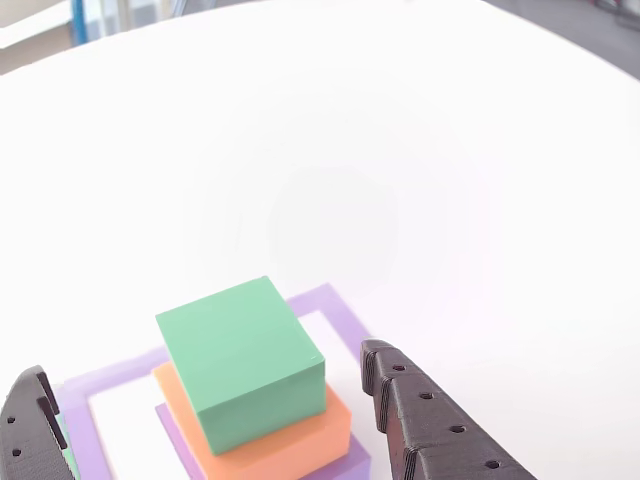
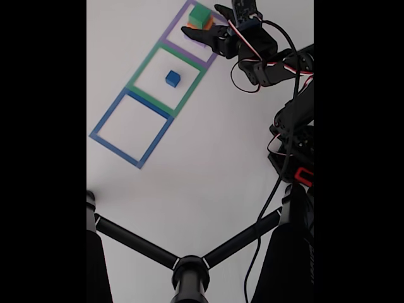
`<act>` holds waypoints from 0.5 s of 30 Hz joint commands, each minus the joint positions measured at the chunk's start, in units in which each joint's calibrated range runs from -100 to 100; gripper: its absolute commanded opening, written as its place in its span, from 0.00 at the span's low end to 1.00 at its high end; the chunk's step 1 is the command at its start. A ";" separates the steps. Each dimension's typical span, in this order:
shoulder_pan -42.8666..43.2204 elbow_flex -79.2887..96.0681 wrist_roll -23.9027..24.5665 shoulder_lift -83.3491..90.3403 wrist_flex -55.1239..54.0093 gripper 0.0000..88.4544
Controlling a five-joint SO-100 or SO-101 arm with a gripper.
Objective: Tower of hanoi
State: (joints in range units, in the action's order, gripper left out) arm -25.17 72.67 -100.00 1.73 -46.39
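White counter (image 2: 208,158) carries three taped squares in a row: purple, green, blue. Your tool (image 1: 210,425) straddles the stack in the purple square (image 1: 335,305), fingers apart on either side of the green cube (image 1: 245,360), which sits on orange and purple slabs. That spread suits lifting the green cube alone. A small blue cube (image 2: 173,78) waits in the green square (image 2: 142,69).

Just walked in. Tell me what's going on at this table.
A small robot arm is playing Tower of Hanoi with blocks on three taped squares. Its open gripper straddles the stack in the purple square: a green block sits on an orange block, on a purple block. The fingers touch nothing yet. A small blue block sits alone in the green square; the blue square holds nothing.
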 commanded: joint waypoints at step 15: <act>1.88 -6.13 0.00 -4.60 -2.60 0.37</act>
State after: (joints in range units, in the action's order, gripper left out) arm -24.27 68.58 -100.00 -2.83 -47.43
